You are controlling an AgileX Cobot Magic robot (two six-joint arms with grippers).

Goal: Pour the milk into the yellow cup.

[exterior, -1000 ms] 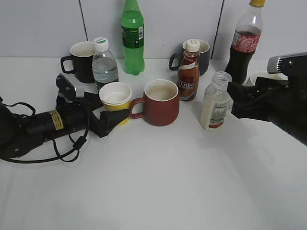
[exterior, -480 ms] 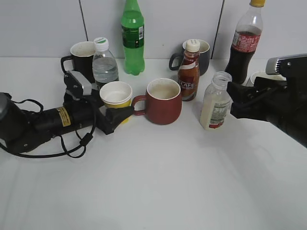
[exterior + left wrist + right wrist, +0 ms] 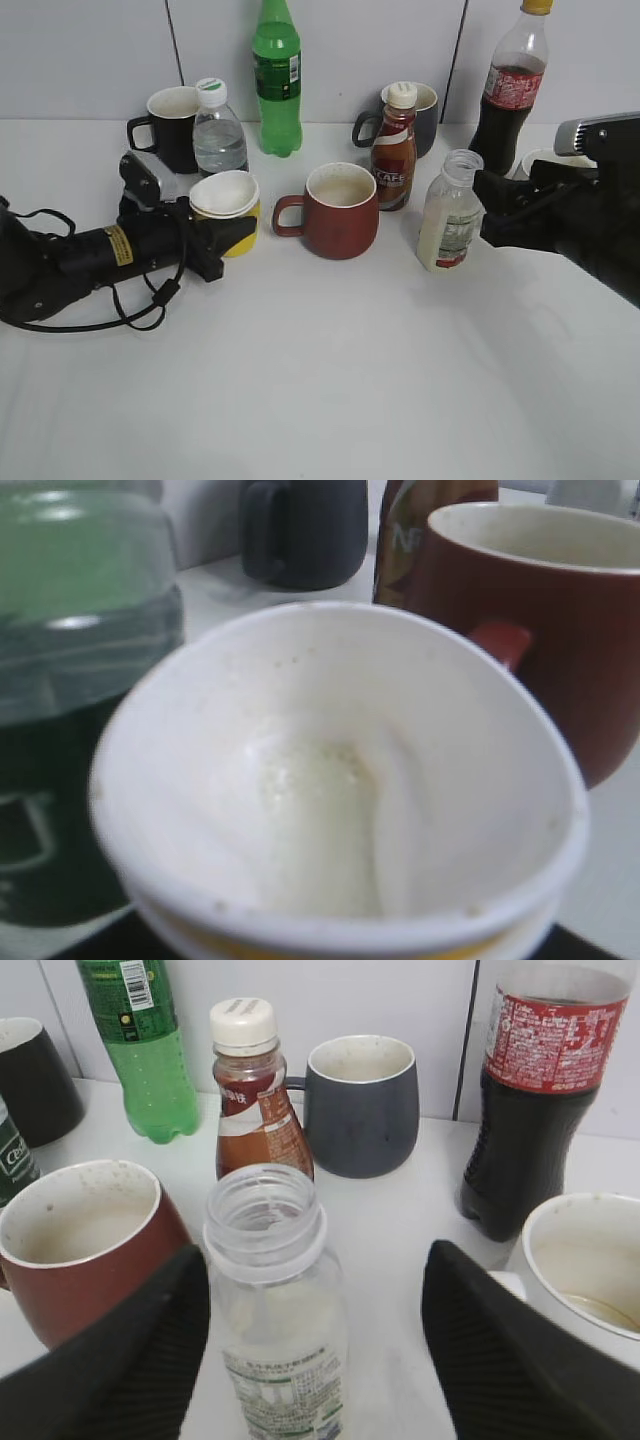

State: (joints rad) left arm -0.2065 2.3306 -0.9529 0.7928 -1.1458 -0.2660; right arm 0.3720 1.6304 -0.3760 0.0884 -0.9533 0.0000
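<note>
The milk [image 3: 449, 225], uncapped, stands toward the worktop's right edge just ahead of the right gripper's [image 3: 315, 1345] 2 spread, unclosed fingers. The yellow cup [image 3: 226, 208] sits tilted toward the left edge, clenched by the left gripper [image 3: 222, 243]. Close squarely on the bottle's body, and level the cup before pouring.

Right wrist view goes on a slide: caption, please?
Open right gripper points toward the uncapped milk bottle, between red-brown mug and cola bottle.
</note>
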